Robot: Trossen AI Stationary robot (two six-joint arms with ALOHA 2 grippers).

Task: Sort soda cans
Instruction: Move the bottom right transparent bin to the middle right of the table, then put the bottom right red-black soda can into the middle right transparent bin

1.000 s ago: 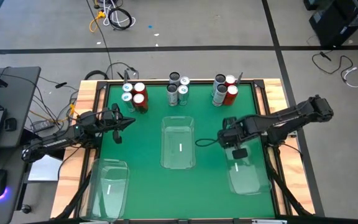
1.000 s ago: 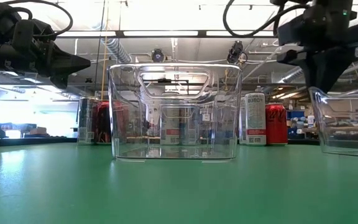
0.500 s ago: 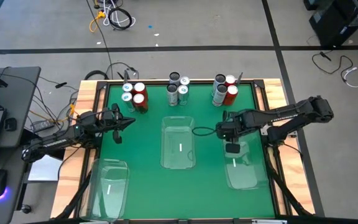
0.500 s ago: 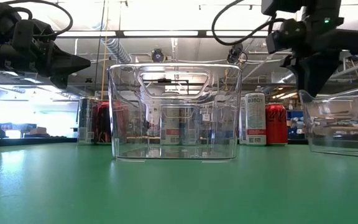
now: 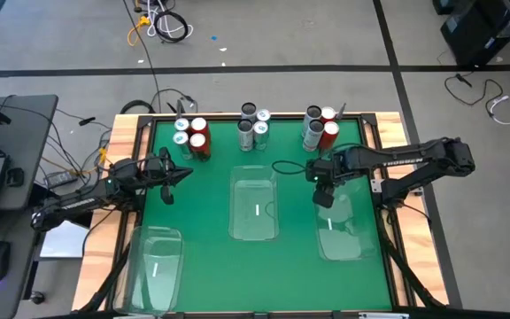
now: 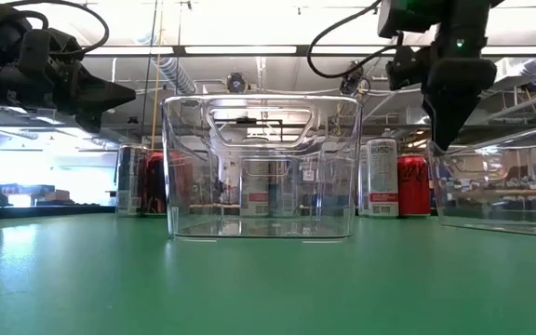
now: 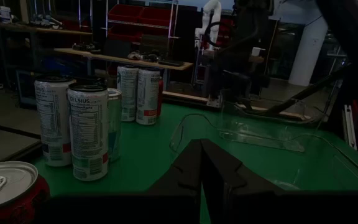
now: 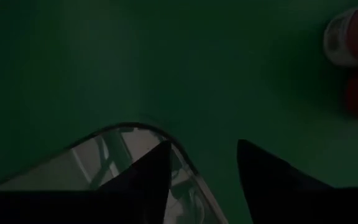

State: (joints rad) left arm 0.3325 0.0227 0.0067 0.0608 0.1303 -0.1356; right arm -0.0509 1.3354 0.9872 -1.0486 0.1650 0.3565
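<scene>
Lower left of the high view: a clear left bin [image 5: 155, 263] is set on the green table [image 5: 206, 266]. Lower right: a clear right bin [image 5: 343, 232] is seen, its far rim being let go by the opening fingers of the right gripper [image 5: 323, 197], which points downward. Centre: a clear middle bin [image 5: 254, 203] stands upright and apart from both arms. Left of centre: the left gripper [image 5: 184, 172] is held above the table, fingers pressed together on nothing. Upper part of the table: the soda cans are grouped in three clusters, left [image 5: 191, 137], middle [image 5: 253, 128] and right [image 5: 320, 128], all upright and outside the bins.
</scene>
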